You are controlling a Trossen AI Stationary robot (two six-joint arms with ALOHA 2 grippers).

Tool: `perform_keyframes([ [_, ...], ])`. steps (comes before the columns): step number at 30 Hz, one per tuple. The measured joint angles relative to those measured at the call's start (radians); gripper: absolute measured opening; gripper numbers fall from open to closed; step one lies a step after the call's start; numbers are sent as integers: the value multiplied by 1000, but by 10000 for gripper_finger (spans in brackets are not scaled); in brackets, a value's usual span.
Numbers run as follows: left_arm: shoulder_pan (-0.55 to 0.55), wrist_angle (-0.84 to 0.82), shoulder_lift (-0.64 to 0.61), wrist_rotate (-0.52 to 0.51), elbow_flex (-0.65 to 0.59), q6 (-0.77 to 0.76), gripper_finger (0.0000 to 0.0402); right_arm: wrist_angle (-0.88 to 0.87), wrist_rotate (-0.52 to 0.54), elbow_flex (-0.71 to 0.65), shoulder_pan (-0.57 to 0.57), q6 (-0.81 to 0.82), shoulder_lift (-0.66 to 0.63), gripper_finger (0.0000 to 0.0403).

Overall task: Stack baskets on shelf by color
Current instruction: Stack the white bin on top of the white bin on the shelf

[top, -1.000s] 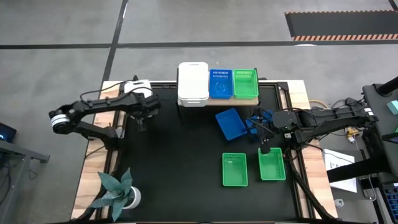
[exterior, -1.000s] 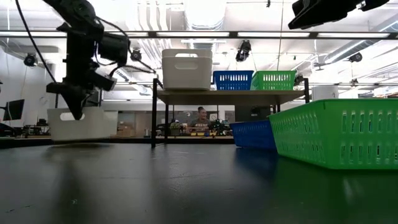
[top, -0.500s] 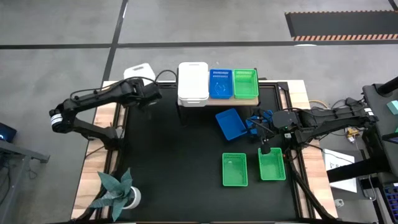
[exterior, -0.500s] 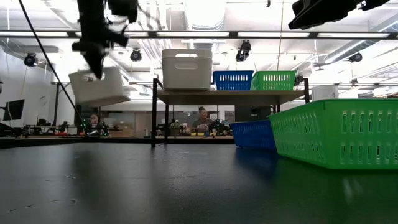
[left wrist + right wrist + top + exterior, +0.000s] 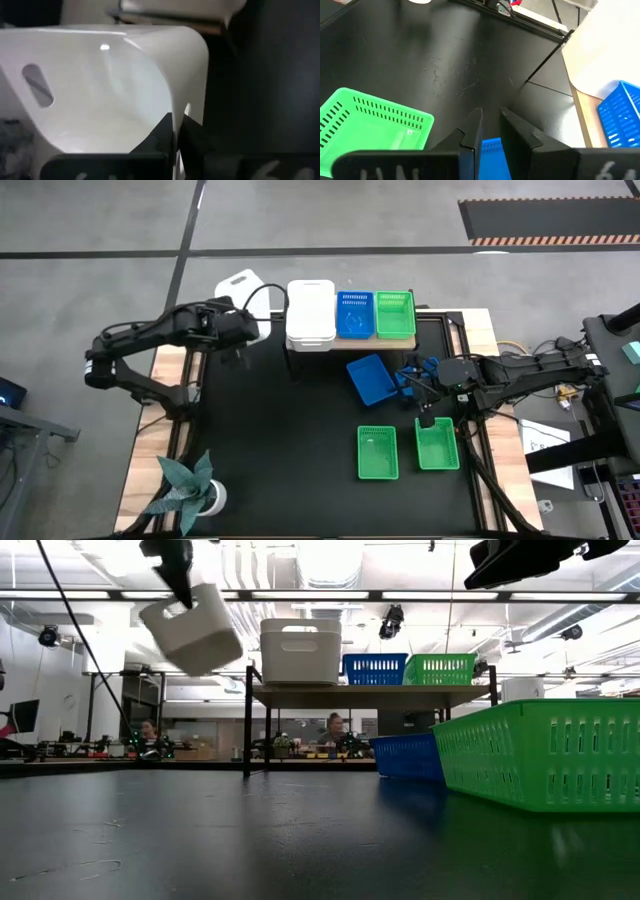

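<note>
My left gripper (image 5: pixel 178 578) is shut on a white basket (image 5: pixel 192 628), held in the air above shelf height, just left of the shelf (image 5: pixel 370 692). The basket also shows in the high view (image 5: pixel 240 288). The shelf (image 5: pixel 400 336) carries a white stack (image 5: pixel 310 312), a blue basket (image 5: pixel 353 313) and a green basket (image 5: pixel 394 313). My right gripper (image 5: pixel 425 418) hangs still over the far end of a green basket (image 5: pixel 437 446) on the table; its fingers (image 5: pixel 472 132) stand a narrow gap apart and touch nothing that shows. My left gripper (image 5: pixel 177 120) pinches one side wall of the white basket at its rim (image 5: pixel 192 97), near a rounded corner, with one finger (image 5: pixel 162 132) inside and one outside. The fingers come from above. The basket hangs below them, tilted and clear of table and shelf.
A blue basket (image 5: pixel 370 378) and a second green basket (image 5: pixel 378 452) lie on the black table right of centre. A potted plant (image 5: pixel 190 485) stands at the near left corner. People sit in the room behind the table (image 5: pixel 335 730).
My left gripper has risen from near the table top on the left, carrying the white basket up and toward the far edge and the shelf. The basket, level and low a second ago, now hangs tilted above shelf height.
</note>
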Motion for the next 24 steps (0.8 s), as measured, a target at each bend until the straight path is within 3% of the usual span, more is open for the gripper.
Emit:
perform_keyframes([
  [5,-73,0,92,-67,169,12,0,0,0,0,0,0,0,57],
  [15,-133,-10,346,-66,527,141,0,0,0,0,0,0,0,57],
  [24,-135,-3,447,-66,635,168,0,0,0,-3,0,-4,0,57],
])
